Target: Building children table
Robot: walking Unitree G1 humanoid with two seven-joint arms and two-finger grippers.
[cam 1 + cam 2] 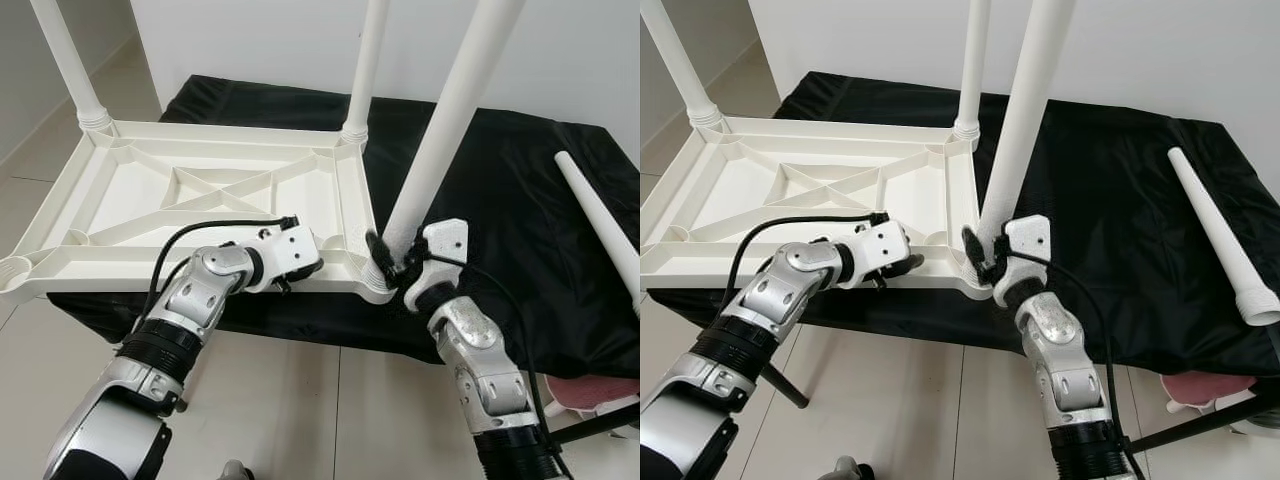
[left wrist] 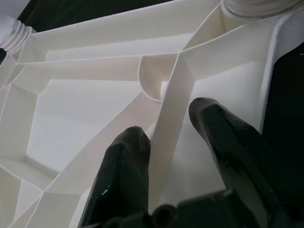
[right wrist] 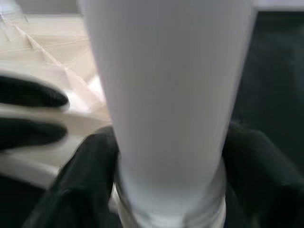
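The black cloth (image 1: 520, 190) covers a support surface. On it the white tabletop (image 1: 130, 215) lies upside down, ribbed underside up, its left part overhanging the cloth.

Two legs, leg A (image 1: 65, 60) and leg B (image 1: 368, 60), stand upright in the two far corner sockets. A third leg, leg C (image 1: 450, 110), stands in the near right corner socket and leans slightly. A fourth leg, the loose leg (image 1: 600, 225), lies flat on the cloth, well apart from the tabletop on the right. The near left socket (image 1: 15, 272) is empty.

The right gripper (image 1: 392, 262) is pinched on the base of leg C, just above its threaded collar; the right wrist view shows one black finger (image 3: 90, 161) on each side of the shaft.

The left gripper (image 1: 300, 268) is at the near edge of the tabletop. Its fingers (image 2: 126, 161) straddle a rib (image 2: 168, 128) with a narrow gap; whether they press on it cannot be told.

Assessment: two legs appear fitted. Leg C is being seated or tightened; full engagement cannot be confirmed. Remaining work: finish leg C, fit the loose leg in the near left socket, turn the table upright.
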